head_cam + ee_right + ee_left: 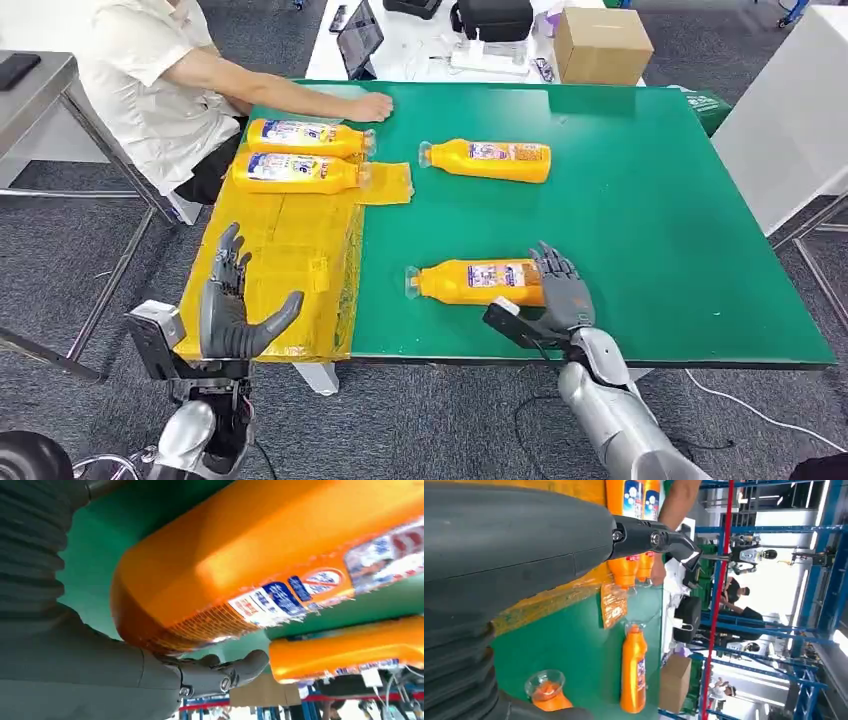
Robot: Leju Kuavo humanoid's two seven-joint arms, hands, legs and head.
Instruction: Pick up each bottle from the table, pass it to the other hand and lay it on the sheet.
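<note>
The near orange plastic bottle [478, 282] lies on the green tabletop [650, 220], long axis crosswise, base against the right hand [560, 292], whose fingers [556, 268] are spread open; the left hand [232, 310] waits open over the yellow sheet [290, 250].

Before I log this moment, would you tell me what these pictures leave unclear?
- Bottle labels: too small in the head view, blurred at the right wrist.
- Person: cut off by the head view's top edge.
</note>
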